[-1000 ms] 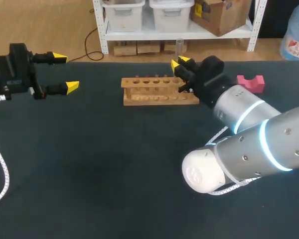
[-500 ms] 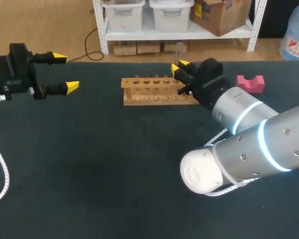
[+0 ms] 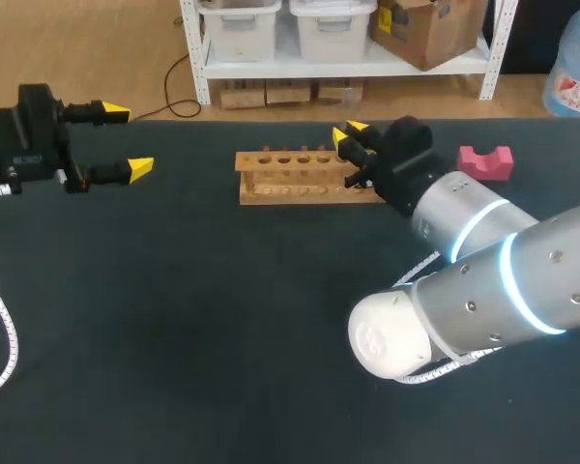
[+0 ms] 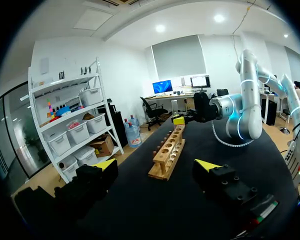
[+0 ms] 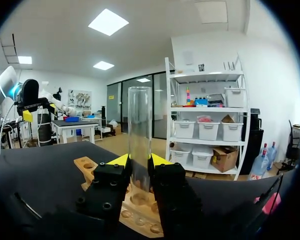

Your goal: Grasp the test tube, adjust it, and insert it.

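Gripping upright tube [image 5: 139, 115], right hand [image 3: 349, 131] over rack [image 3: 290, 176]

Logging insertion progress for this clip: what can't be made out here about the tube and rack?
Bottom end of the test tube: right wrist view, hidden between the right jaws, so whether it sits in a hole of the rack is unclear.
End hole of the rack: head view, covered by the right jaws.
The test tube in the left wrist view: too small to judge.

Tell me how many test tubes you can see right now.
1. The test tube is upright in the right gripper, over the right end of the wooden rack. The rack's visible holes look empty; the gripper may hide one.
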